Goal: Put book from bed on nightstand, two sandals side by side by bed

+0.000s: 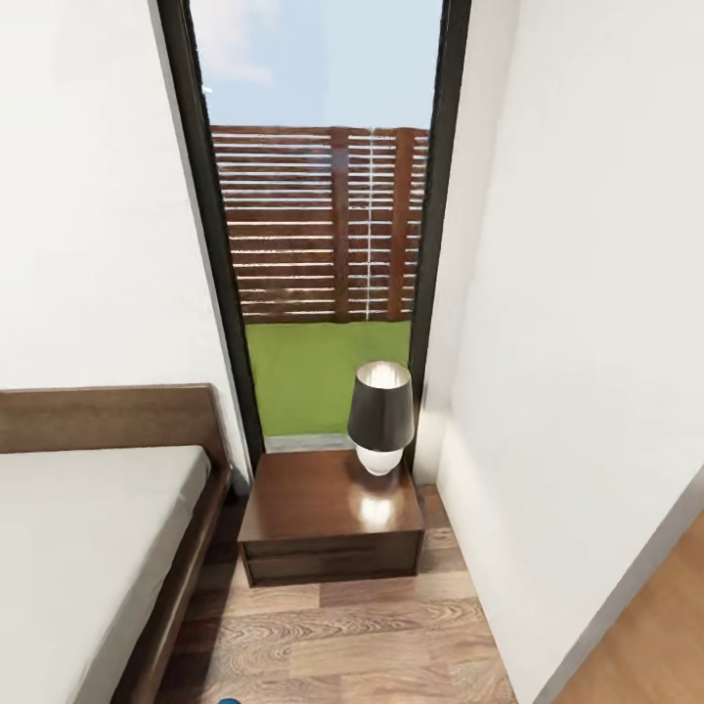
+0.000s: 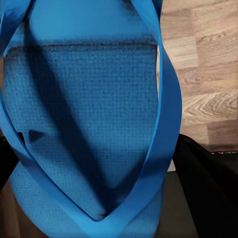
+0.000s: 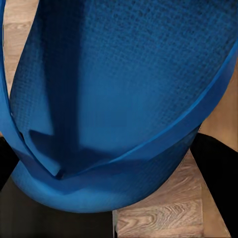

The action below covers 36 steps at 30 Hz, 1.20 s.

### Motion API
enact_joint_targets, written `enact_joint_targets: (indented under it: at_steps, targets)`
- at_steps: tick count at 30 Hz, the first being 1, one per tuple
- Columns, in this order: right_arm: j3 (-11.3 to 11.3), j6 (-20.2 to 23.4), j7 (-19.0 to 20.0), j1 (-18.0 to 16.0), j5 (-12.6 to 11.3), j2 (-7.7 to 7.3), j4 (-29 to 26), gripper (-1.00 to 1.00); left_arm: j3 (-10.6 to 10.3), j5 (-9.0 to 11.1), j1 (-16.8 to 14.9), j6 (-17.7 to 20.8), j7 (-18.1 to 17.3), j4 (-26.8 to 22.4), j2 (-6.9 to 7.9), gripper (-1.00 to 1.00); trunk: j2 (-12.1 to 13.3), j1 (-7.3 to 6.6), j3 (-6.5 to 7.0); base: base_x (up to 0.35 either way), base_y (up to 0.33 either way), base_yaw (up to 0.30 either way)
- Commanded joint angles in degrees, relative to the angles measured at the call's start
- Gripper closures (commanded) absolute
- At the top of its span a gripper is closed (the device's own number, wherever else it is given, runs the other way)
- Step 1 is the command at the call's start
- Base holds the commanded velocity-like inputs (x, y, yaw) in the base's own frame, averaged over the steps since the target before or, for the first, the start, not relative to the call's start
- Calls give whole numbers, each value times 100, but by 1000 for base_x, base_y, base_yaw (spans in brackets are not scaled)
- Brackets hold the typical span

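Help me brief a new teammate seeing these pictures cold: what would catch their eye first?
Bright blue dominates both wrist views: one sandal close before the left camera and another sandal before the right, over wood-plank floor. In the head view, a dark-shaded lamp stands on the nightstand below a tall window, with the bed at left.

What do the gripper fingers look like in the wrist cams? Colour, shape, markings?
Little of them shows past the blue sandal. Left gripper's fingers are plain black, broad, smooth and matte, with faint lettering along the upper edge. Right gripper's fingers are black too; no cables visible.
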Motion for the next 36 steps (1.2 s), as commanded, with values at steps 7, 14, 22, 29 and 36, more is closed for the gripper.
enact_joint_targets:
  at_steps: [7, 14, 22, 29, 36]
  targets:
    - [35, -18, -19, -4, -20, 0, 6, 100, -54, 58, -7, -23, 22, 8, -8, 100, -12, 6, -12, 266, -150, 287]
    - [33, -18, -19, -4, -20, 0, 6, 100, -60, 58, -7, -27, 22, 8, -8, 100, -12, 6, -12, 226, -192, 288]
    - [36, -18, -19, -4, -20, 0, 7, 100, -66, 48, -7, -32, 22, 8, -15, 100, -12, 6, -12, 67, -115, 288]
    - [36, -18, -19, -4, -20, 0, 7, 100, -70, 38, 82, -32, 22, 10, -19, 100, -12, 6, -12, 7, -14, 288]
    - [33, -18, -19, -4, -20, 0, 2, 100, -69, 44, 301, -32, 37, 12, -17, 100, -12, 6, -12, 1, -2, 288]
